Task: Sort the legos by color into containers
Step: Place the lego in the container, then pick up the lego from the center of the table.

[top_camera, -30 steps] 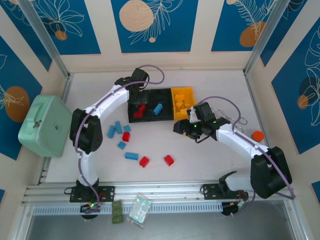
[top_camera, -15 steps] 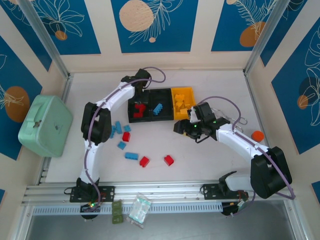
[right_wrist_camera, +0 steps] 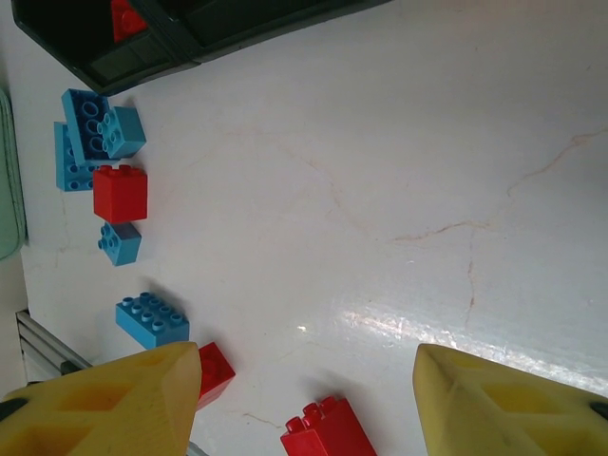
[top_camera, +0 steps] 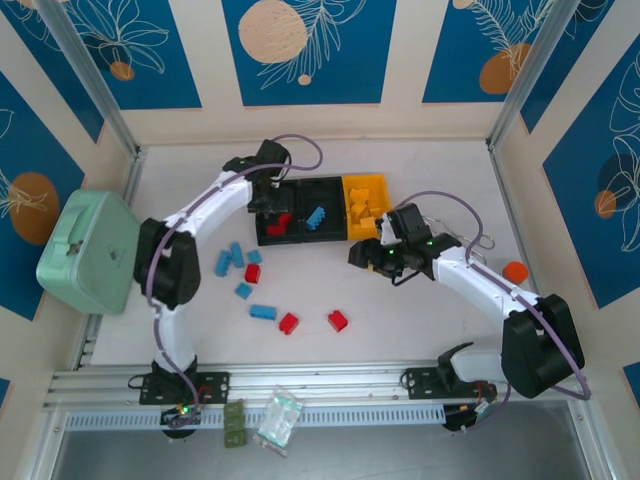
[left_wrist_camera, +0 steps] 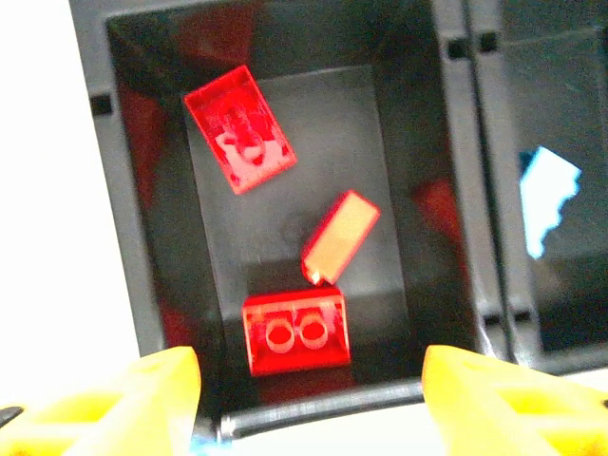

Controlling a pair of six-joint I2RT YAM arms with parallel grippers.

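Left end effector [left_wrist_camera: 304,394] open, empty | three red studded plastic bricks [left_wrist_camera: 294,332] in black plastic bin [left_wrist_camera: 128,237], frame centre | light-blue brick [left_wrist_camera: 546,199] at right edge blurred, washed out | right end effector [right_wrist_camera: 306,389] open over white bench [right_wrist_camera: 399,171]; loose red brick [right_wrist_camera: 328,435] cropped at bottom edge

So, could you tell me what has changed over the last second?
The left arm's elbow swung right, then back left; the left end effector remains over the black bin holding red bricks. The right end effector and the loose bricks stayed put.
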